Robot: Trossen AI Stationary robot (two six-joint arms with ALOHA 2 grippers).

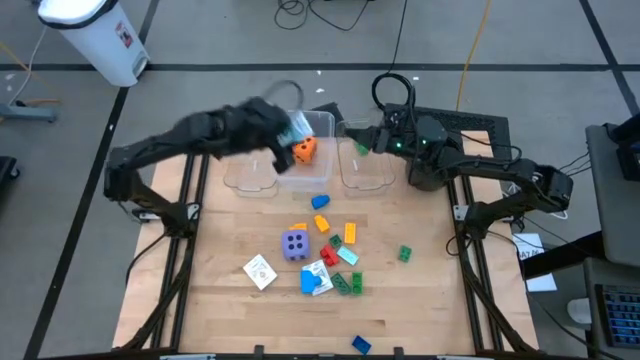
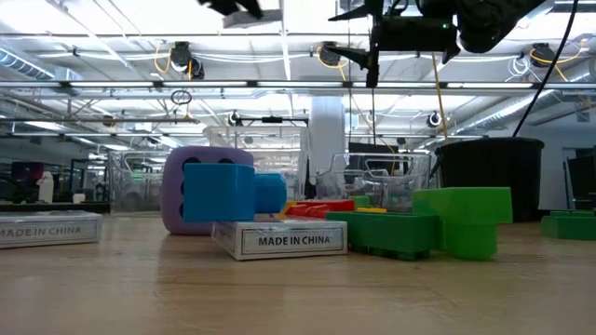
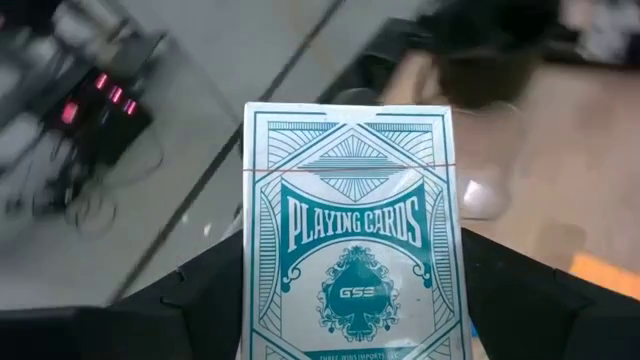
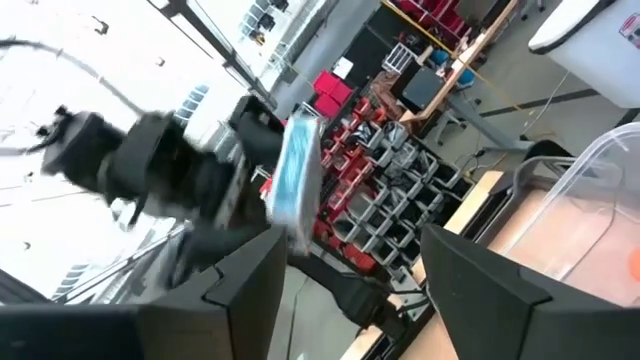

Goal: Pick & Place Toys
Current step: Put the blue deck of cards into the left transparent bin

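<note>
Teal card pack (image 3: 348, 235) hides part of left tool's (image 1: 290, 135) view.

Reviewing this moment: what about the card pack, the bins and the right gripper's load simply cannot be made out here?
- Left gripper: its fingers show on both sides of the playing card pack in the left wrist view; motion blur smears it from above.
- Right bin: contents too small from above; the right gripper overlaps it.
- Right gripper, right wrist view: open fingers, nothing visible between them.
</note>
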